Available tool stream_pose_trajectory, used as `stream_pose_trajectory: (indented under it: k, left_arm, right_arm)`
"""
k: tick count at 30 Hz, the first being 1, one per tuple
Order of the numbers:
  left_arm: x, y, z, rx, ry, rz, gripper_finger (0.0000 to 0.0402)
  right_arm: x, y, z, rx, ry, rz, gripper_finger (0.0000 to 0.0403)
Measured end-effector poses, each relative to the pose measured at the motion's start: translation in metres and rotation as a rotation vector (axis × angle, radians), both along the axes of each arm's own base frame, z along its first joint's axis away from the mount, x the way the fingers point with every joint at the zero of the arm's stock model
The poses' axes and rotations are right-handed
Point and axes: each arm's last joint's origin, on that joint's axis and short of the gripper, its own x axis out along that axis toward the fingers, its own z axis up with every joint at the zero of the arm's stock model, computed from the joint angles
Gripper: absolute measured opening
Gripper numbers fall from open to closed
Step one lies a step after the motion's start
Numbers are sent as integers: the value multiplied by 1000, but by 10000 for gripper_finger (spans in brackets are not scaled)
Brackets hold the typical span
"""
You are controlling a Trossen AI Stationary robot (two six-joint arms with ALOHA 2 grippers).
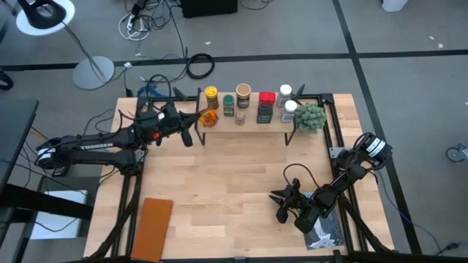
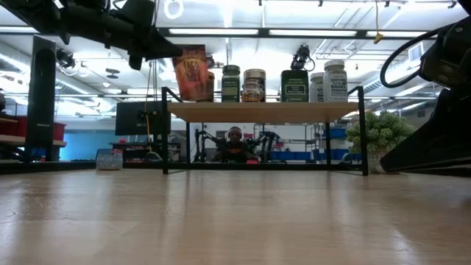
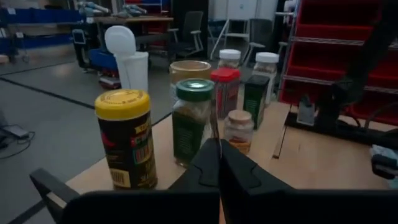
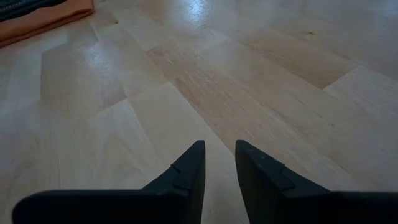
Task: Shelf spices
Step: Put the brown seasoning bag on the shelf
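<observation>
High view shows the shelf (image 1: 248, 123) standing along the far edge of the table (image 1: 234, 190), its pale plank carrying the spices in a loose row. Counted there: one yellow-topped jar (image 1: 210, 93), one green-topped jar (image 1: 229, 104), one wide tan-lidded jar (image 1: 243, 92), one small short jar (image 1: 240, 117), one red-topped jar (image 1: 266, 98), one dark box-shaped tin (image 1: 263, 114), and two white-capped bottles (image 1: 287, 93). One flat orange-brown packet (image 1: 209, 117) is at the shelf's left end, held in the left gripper (image 1: 187, 136). That makes eight containers up on the plank and one packet in the gripper; none shows on the table top below.

The left gripper's fingers are pressed together with the packet between them, hovering at the shelf's left end. The right gripper (image 1: 281, 204) rests low near the table's right front corner, its fingers slightly parted over bare wood and holding nothing.

The jars look rigid, light and probably smooth-sided, so a grasp across the body below the cap seems safest; the tall narrow ones would likely tip if nudged near the top. The packet looks thin and pliable, best pinched by an edge. A small green plant (image 1: 310, 117) stands at the shelf's right end, and a flat brown board (image 1: 152, 226) lies near the front left corner.
</observation>
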Motion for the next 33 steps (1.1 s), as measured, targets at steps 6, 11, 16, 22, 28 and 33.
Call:
stream_pose_trajectory:
  k: [6, 11, 16, 22, 28, 33]
  left_arm:
    - [-1, 1, 0, 1, 6, 43, 0]
    - [-1, 2, -1, 2, 7, 69, 0]
    - [-1, 2, -1, -6, 5, 85, 0]
    - [-1, 2, -1, -7, 5, 85, 0]
    - [0, 2, 11, -13, 61, 84, 0]
    - [0, 2, 13, -6, 88, 84, 0]
  right_arm:
    - [0, 0, 0, 0, 0, 0, 89]
    - [0, 0, 0, 0, 1, 1, 89]
    - [0, 0, 0, 0, 1, 1, 89]
    - [0, 0, 0, 0, 1, 1, 89]
    - [0, 0, 0, 0, 1, 1, 89]
    - [0, 0, 0, 0, 1, 1, 89]
